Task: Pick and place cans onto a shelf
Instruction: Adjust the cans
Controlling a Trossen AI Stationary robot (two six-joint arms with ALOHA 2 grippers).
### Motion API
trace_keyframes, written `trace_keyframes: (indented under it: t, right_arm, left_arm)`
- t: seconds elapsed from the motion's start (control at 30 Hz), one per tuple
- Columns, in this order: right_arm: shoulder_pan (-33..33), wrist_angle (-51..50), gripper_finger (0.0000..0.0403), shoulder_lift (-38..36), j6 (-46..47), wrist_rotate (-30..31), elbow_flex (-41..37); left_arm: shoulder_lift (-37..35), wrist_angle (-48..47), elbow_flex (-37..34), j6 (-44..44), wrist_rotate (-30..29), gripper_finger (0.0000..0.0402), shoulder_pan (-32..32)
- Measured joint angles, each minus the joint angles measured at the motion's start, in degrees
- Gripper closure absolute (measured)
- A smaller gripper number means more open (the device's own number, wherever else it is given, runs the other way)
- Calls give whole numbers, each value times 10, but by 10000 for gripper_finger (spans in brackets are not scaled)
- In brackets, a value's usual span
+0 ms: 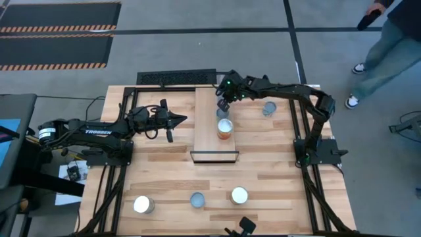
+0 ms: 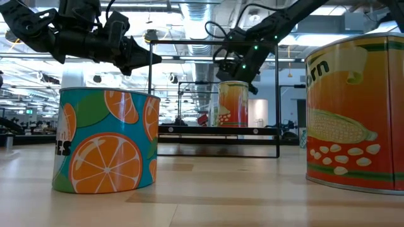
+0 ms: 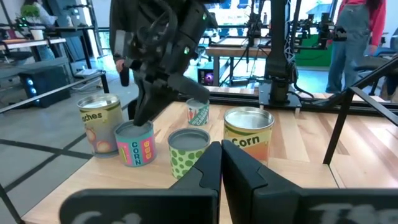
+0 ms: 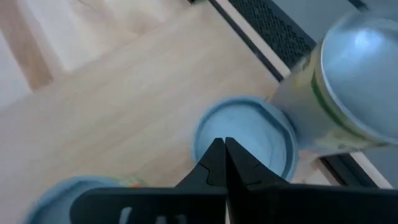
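The wide planked wooden tabletop (image 1: 276,178) carries everything. The narrow light-wood shelf on its black frame (image 1: 209,141) sits in the middle between my two arms, so either one can reach it.

My right gripper (image 1: 222,104) hangs over the far half of that shelf. Its fingers are pressed together, tips just above the bluish-grey lid of a pink-labelled corn can (image 4: 245,146), and it is gripping nothing. I judge that this can is already set down on the shelf. My left gripper (image 1: 179,120) waits just beside the shelf's left edge, its fingers also together and empty, clear of the right arm's work.

Counting cans, I make it eight. The left wrist view suggests four on the shelf, though my own arm hides part of that row from above. Among them is an orange-labelled corn can (image 1: 225,129) nearer the middle. One silver-topped can (image 1: 268,108) stands on the table right of the shelf. Three more wait along the near edge: a bright-lidded one (image 1: 143,205), a bluish one (image 1: 197,199) and a pale one (image 1: 239,195). These four are still to be shelved.
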Motion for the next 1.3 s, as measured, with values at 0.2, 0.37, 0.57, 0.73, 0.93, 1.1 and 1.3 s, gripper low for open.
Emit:
trace_keyframes:
  t: [0.2,0.37,0.57,0.73,0.93,1.1,1.3]
  right_arm:
    - [0,-8,396,0,-3,3,0]
    - [0,-22,396,0,-3,3,0]
    - [0,-36,396,0,-3,-11,0]
    - [2,-46,396,0,-3,-13,0]
    - [8,-50,396,-1,-5,-27,0]
    - [14,-53,395,-1,-8,-27,0]
    - [14,-60,394,-2,-11,-25,24]
  left_arm:
    - [0,0,0,0,0,400,0]
    - [0,0,0,0,0,400,0]
    - [0,0,0,0,0,400,0]
    - [0,0,0,0,0,400,0]
    - [0,0,0,0,0,400,0]
    - [0,0,0,0,0,400,0]
    - [0,0,0,0,0,400,0]
